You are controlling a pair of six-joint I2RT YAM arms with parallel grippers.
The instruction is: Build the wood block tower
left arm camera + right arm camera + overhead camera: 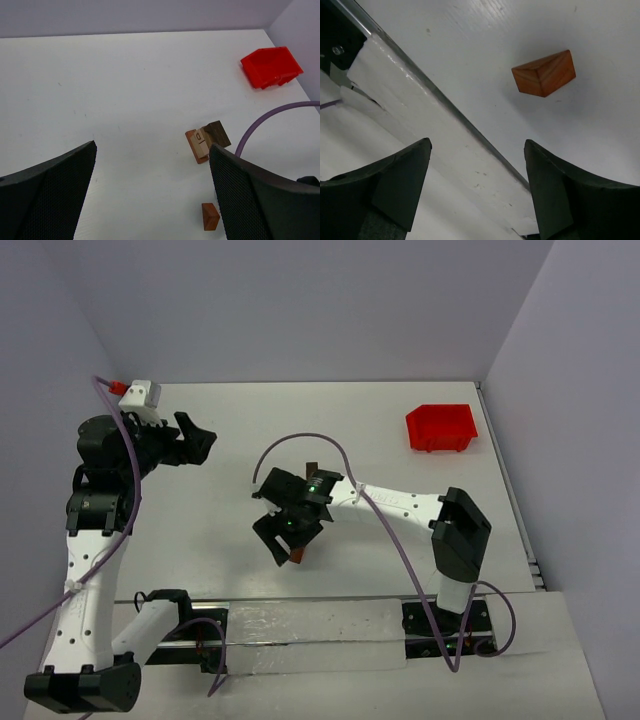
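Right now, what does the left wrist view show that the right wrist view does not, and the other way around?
Only the left wrist view shows the red bin, a purple cable and a small cluster of tan and brown wood blocks. Only the right wrist view shows the pale strip along the table's near edge. Both show the white table, a lone reddish-brown block, probably the same one, and their own jaws standing open and empty.
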